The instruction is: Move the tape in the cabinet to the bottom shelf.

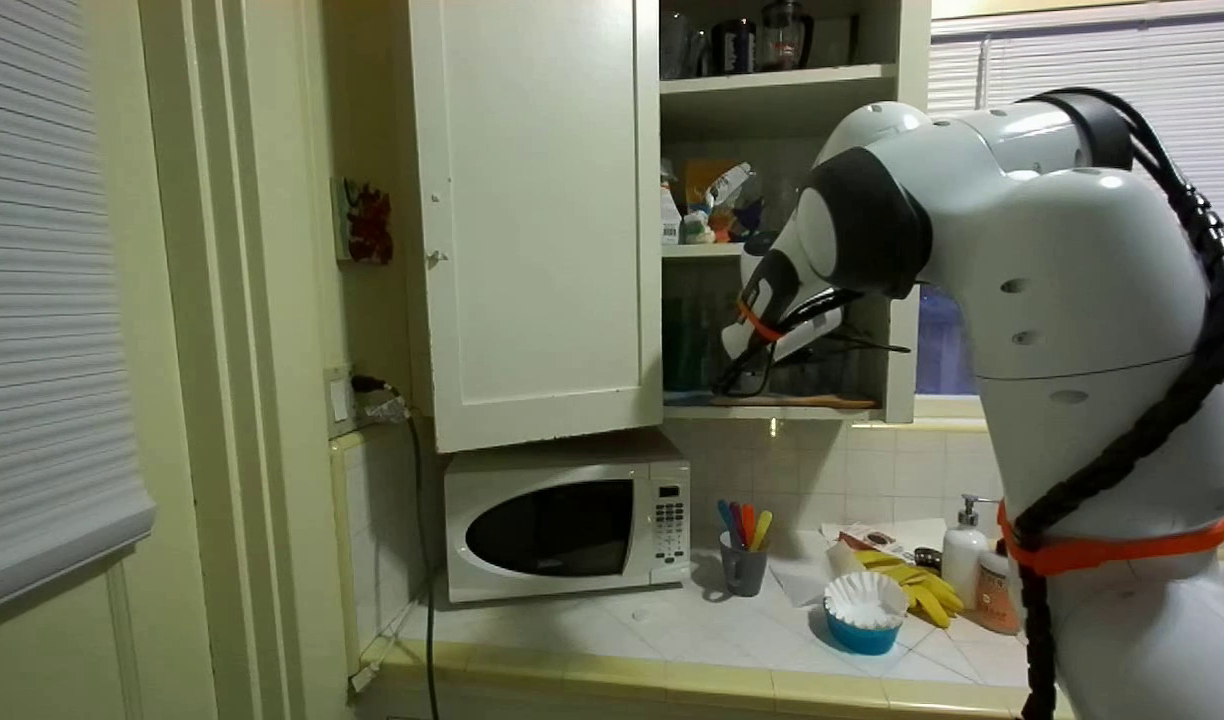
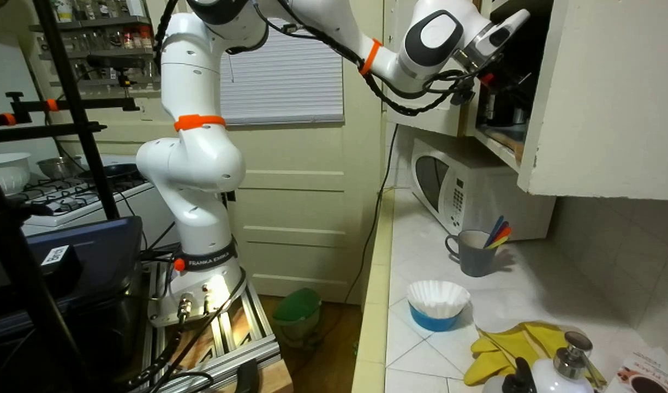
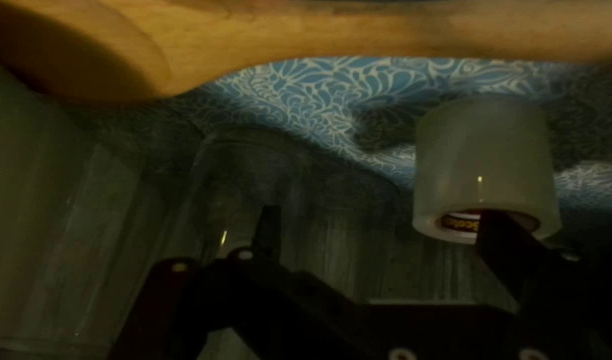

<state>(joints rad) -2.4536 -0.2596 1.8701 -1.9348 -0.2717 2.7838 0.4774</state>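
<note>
Robot arm (image 1: pixel 1092 290) extends into the open cabinet (image 1: pixel 562 220) mounted above the back edge of the worktop (image 1: pixel 592 632). Microwave (image 1: pixel 562 530) stands near a back corner of the worktop. Bottom shelf (image 1: pixel 772 412) carries a blue-patterned liner (image 3: pixel 326 87) and a wooden utensil (image 3: pixel 336 35). Hand (image 3: pixel 378 210): fingers (image 3: pixel 268 235) apart, at this shelf. Tape roll (image 3: pixel 486 155): at the bottom shelf, one fingertip (image 3: pixel 493 232) at its open end; whether inside or in front, the dim wrist view does not settle.

My claw (image 3: pixel 378 220) was black, the tape (image 3: pixel 481 160) cloudy white, the shelf liner (image 3: pixel 311 82) blue with pale leafy swirls. I saw a white cabinet (image 1: pixel 552 200), a grey mug (image 2: pixel 476 259), yellow gloves (image 2: pixel 517 346) and a white counter (image 2: pixel 413 240) edged in yellow.
</note>
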